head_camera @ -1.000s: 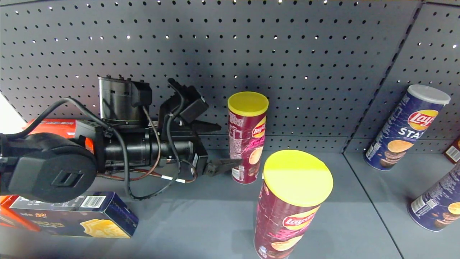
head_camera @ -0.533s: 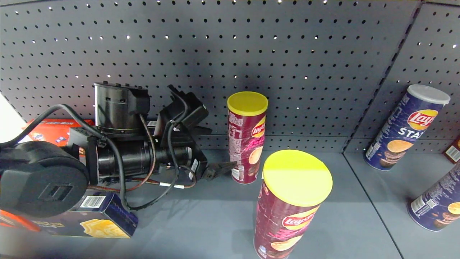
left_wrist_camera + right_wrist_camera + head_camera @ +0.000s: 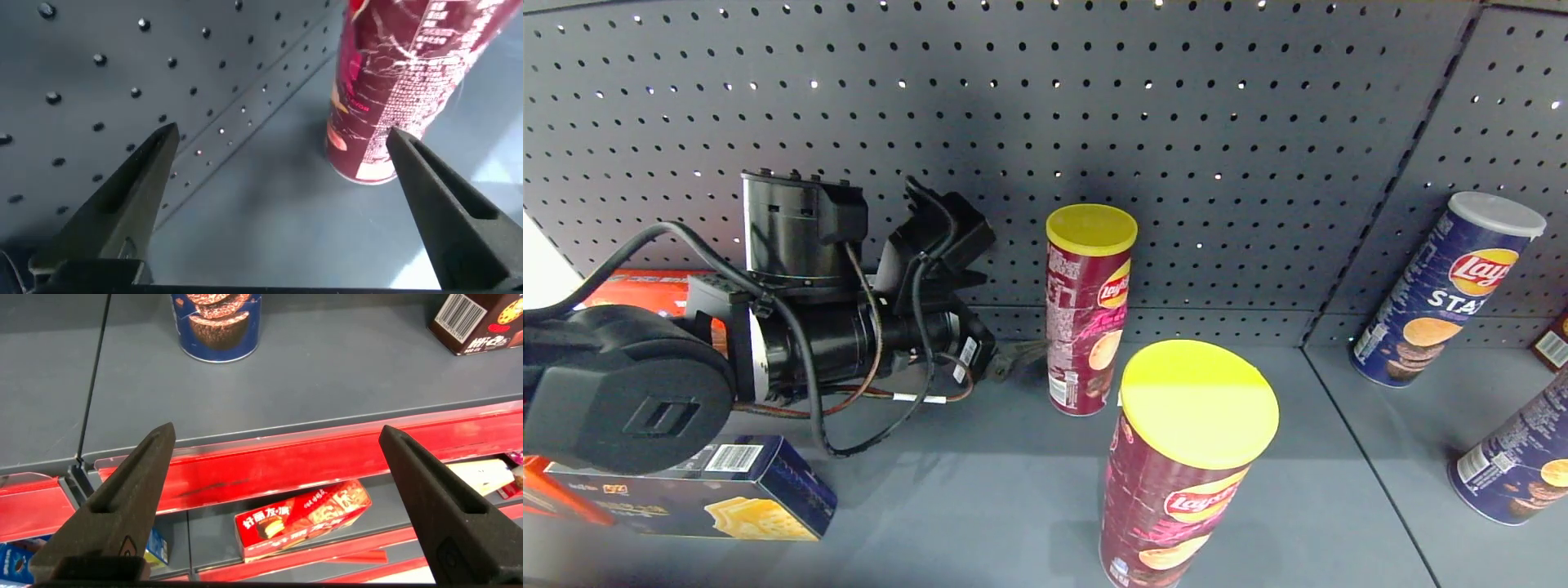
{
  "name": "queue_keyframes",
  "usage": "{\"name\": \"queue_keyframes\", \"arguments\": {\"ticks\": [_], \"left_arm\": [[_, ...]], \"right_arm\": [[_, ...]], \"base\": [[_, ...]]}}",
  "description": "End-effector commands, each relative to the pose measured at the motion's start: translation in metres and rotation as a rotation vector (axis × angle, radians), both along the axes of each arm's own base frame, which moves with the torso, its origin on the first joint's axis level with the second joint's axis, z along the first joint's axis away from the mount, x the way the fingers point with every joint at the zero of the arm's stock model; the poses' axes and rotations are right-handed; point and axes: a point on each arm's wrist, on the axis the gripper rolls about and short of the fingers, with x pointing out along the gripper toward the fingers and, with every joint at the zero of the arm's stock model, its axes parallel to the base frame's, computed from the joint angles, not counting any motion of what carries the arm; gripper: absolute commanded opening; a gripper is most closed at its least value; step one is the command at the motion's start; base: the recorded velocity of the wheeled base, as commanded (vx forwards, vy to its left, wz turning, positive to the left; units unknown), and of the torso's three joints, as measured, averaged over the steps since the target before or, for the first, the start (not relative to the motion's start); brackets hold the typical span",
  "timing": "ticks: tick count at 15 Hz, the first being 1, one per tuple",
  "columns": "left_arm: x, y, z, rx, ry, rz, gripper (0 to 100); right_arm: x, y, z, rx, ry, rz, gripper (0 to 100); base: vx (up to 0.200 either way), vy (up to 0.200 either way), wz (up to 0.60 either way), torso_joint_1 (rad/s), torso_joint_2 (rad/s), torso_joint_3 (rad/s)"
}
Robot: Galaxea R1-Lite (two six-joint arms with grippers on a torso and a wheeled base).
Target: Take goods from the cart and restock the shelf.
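Your rear maroon cardboard crisp tube has a yellow lid; the far navy crisp tube has a pale grey lid. The steel back panel is dark grey, dotted with holes.

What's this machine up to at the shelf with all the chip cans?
It's a robot restocking a store shelf. Its left gripper is open and close beside the back maroon chip can, which stands upright by the pegboard wall; the gripper isn't holding it. A second maroon can stands nearer the front, with blue cans to the right and a cracker box on the left. The right gripper is open and empty, facing a red front rail.
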Motion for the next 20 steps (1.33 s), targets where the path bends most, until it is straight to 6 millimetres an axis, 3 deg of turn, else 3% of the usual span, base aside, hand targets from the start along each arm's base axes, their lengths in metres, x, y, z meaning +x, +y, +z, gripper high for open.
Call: {"name": "queue_keyframes", "arguments": {"ticks": [1,9,15,20], "left_arm": [[0.003,-0.002,-0.002,0.003,0.003,0.01,100],[0.015,-0.004,0.008,0.001,-0.035,0.077,100],[0.004,0.012,0.003,0.031,-0.02,0.148,100],[0.003,0.011,0.003,0.034,-0.02,0.152,100]], "right_arm": [[0.0,0.0,0.0,-0.001,0.001,0.001,100],[0.0,0.0,0.0,0.001,0.002,0.0,100],[0.0,0.0,0.0,-0.001,0.001,0.001,100],[0.0,0.0,0.0,0.0,0.003,0.001,100]], "base": [[0.0,0.0,0.0,0.0,0.0,0.0],[0.0,0.0,0.0,0.0,0.0,0.0],[0.0,0.0,0.0,0.0,0.0,0.0],[0.0,0.0,0.0,0.0,0.0,0.0]]}}
